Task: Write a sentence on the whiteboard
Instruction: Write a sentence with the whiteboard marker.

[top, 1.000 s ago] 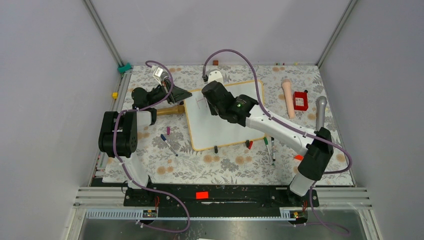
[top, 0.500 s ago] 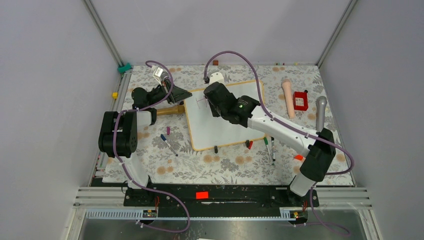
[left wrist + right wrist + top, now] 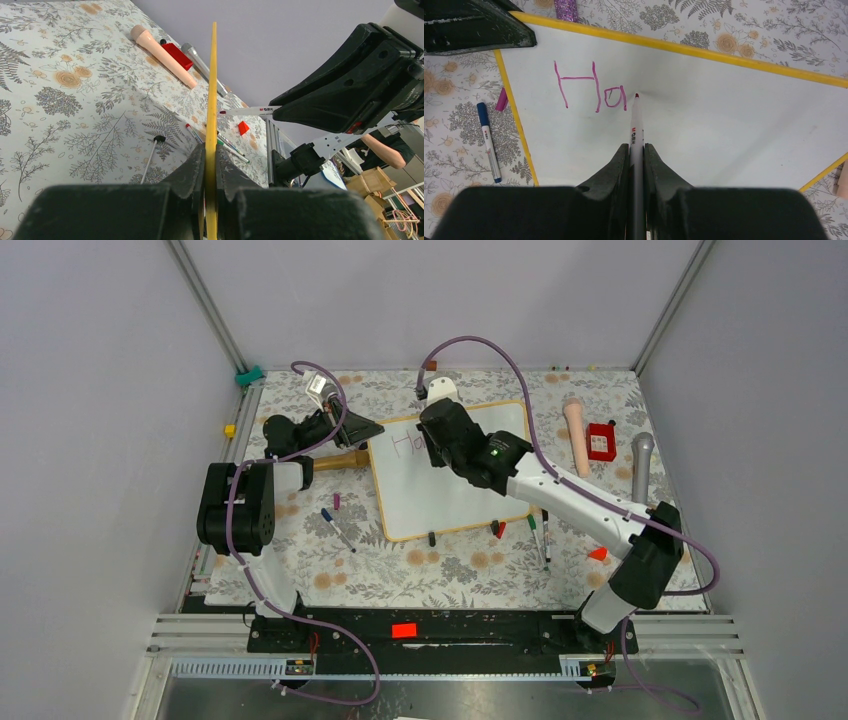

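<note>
A pink marker [image 3: 636, 125] is clamped in the right gripper [image 3: 636, 150], its tip set just right of the letters "Ha" [image 3: 591, 92] on the whiteboard [image 3: 450, 490], which lies mid-table, tilted, its long axis running side to side. The board's far-left rim is pinched by the left gripper [image 3: 210, 165]. Blank surface extends to the right of the tip, where the next letter is judged to belong; the right arm is nearer.

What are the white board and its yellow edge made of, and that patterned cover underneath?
The whiteboard looks like glossy coated panel: smooth, faintly shiny, taking pink ink. Its yellow rim looks like painted or pale wood, though that is uncertain. The floral table cover seems matte printed cloth or vinyl.
</note>
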